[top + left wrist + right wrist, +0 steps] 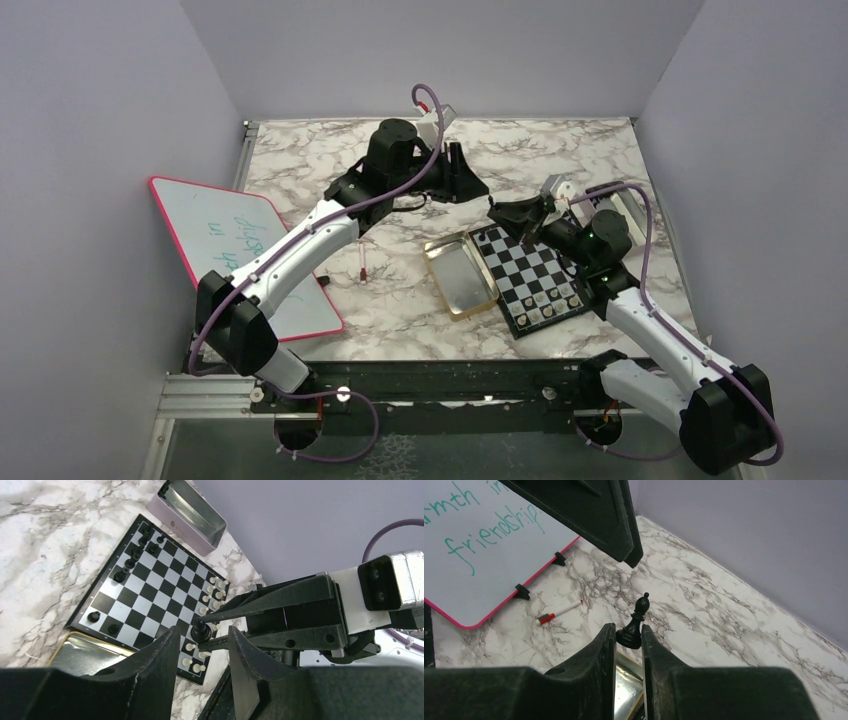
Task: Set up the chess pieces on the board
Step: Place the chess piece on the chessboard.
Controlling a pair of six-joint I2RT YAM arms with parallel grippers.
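The board (pixel 530 272) lies right of centre; it also shows in the left wrist view (pixel 150 587). Pale chess pieces (pixel 212 592) stand along one edge and black ones (pixel 132 560) along the opposite edge. My right gripper (pixel 505 213) hovers past the board's far left corner, shut on a black bishop (pixel 636 622), which also shows in the left wrist view (pixel 200 630). My left gripper (pixel 462 180) is open and empty, a little beyond and left of the right one, its fingers (pixel 170 655) pointing toward the bishop.
An open gold tin (pixel 458 275) lies against the board's left side. Another tin half (pixel 192 512) sits past the board in the left wrist view. A pink-rimmed whiteboard (pixel 240 250) lies at the left, a red-capped marker (pixel 362 262) beside it.
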